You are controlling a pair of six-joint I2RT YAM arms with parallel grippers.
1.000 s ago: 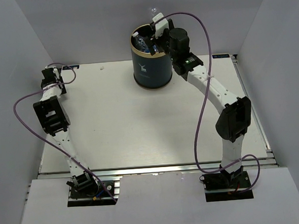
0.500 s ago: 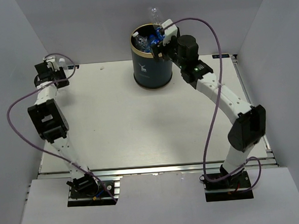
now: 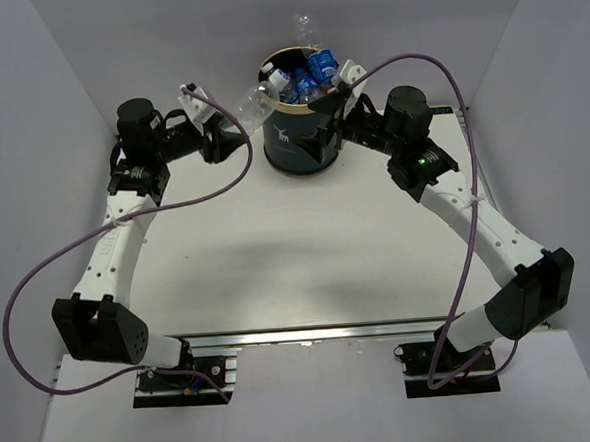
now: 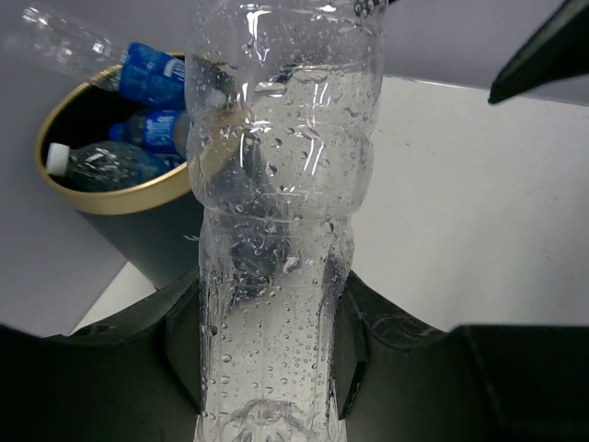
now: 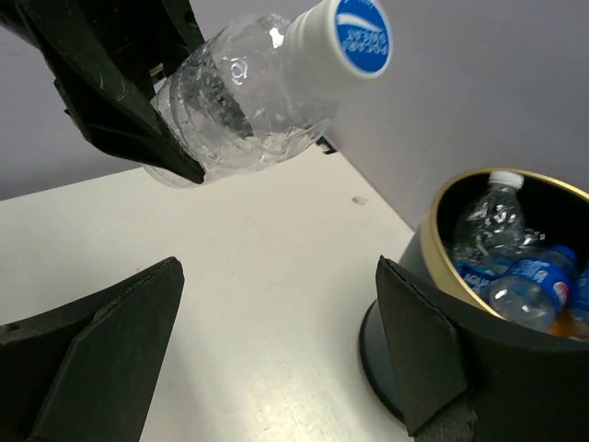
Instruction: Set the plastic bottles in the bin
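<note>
The dark navy bin (image 3: 298, 141) with a gold rim stands at the table's back middle, full of several clear bottles with blue labels (image 3: 311, 72). One bottle (image 3: 305, 26) sticks out over its far rim. My left gripper (image 3: 218, 115) is shut on a clear, label-free bottle (image 3: 251, 101), held level just left of the rim, cap toward the bin. In the left wrist view this bottle (image 4: 276, 230) fills the jaws, with the bin (image 4: 120, 198) beyond it. My right gripper (image 3: 336, 103) is open and empty in front of the bin. The right wrist view shows the held bottle (image 5: 267, 92) and the bin (image 5: 433, 239).
Grey walls enclose the white table (image 3: 297, 251) on three sides. The purple cables (image 3: 223, 185) of both arms hang over the table. A small white scrap (image 3: 201, 134) lies at the back left.
My left arm has swung from the far left corner toward the bin with a bottle in its jaws. My right gripper has come off the bin's top and is now in front of it.
</note>
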